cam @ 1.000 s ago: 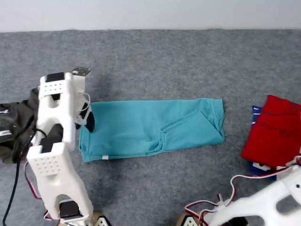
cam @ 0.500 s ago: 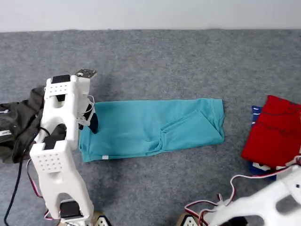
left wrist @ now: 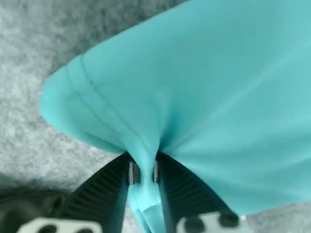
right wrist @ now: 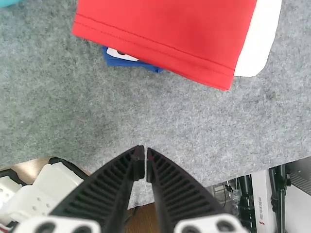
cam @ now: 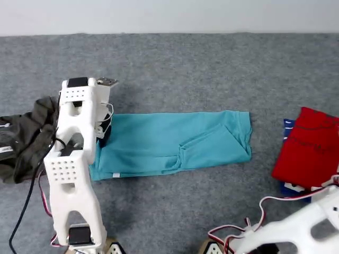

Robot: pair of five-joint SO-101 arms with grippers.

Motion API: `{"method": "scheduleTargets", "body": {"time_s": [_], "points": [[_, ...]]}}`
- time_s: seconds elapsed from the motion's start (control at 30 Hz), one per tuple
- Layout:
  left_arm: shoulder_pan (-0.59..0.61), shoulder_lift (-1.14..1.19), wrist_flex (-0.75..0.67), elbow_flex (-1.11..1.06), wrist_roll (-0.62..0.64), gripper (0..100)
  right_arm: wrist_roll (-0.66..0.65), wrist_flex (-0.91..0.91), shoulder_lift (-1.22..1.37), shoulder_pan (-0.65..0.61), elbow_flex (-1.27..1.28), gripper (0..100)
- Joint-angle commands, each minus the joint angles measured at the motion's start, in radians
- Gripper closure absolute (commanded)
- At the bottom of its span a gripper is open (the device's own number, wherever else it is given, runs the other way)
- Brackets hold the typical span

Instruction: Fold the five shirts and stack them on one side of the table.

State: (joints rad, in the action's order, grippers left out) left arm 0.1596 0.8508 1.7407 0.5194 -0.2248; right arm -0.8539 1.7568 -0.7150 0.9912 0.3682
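Grey felt [cam: 185,69] is covering the table, and the teal shirt [cam: 175,143] is lying stretched across the middle of it, already folded into a long band. The left gripper [left wrist: 142,172] is clamping a bunched ridge of cloth at one short end of the teal shirt, jaws tight on the fabric. The right gripper [right wrist: 145,155] is hanging with its jaws pressed together on nothing, well apart from the teal shirt and beyond its opposite end. It is near the red shirt [cam: 310,148], which is resting on a blue shirt [cam: 287,127]. A dark olive shirt [cam: 26,137] is lying crumpled just beyond the clamped end of the teal shirt.

The pinch looks narrow and may be catching only some of the layers, so the band could be opening up as that end is carried over. The near corner of the clamped end is lying unheld on the felt, so the fold risks landing skewed. Felt grips cloth, so the whole teal shirt may be dragging along instead of doubling over.

Against a second ago, the left arm [cam: 74,153] is travelling along the teal shirt toward its far end and drawing the clamped edge inward with it. The far end seems to be creeping very slightly. The right arm [cam: 296,230] and the red shirt are staying put.
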Motion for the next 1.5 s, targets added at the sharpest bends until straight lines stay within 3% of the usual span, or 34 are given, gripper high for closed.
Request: {"method": "scheduleTargets", "body": {"time_s": [0.0, 0.27, 0.63, 0.77, 1.0, 1.47], "points": [[0.012, -0.057, 0.015, 0.051, -0.005, 99, -0.011, 0.036, -0.022, 0.008, -0.012, 98.7], [-0.101, -0.315, 0.014, -0.044, -0.006, 99, -0.011, 0.036, -0.022, 0.007, -0.012, 98.6], [-0.436, -0.551, 0.009, -0.061, 0.002, 99, -0.011, 0.036, -0.021, 0.007, -0.012, 98.6], [-0.559, -0.574, -0.029, -0.025, 0.074, 99, -0.009, 0.036, -0.021, 0.007, -0.009, 98.6], [-0.723, -0.462, -0.089, 0.082, 0.101, 99, -0.009, 0.036, -0.021, 0.007, -0.008, 98.7], [-0.784, -0.124, 0.009, 0.608, 0.181, 99, -0.009, 0.036, -0.021, 0.007, -0.008, 98.7]]}}
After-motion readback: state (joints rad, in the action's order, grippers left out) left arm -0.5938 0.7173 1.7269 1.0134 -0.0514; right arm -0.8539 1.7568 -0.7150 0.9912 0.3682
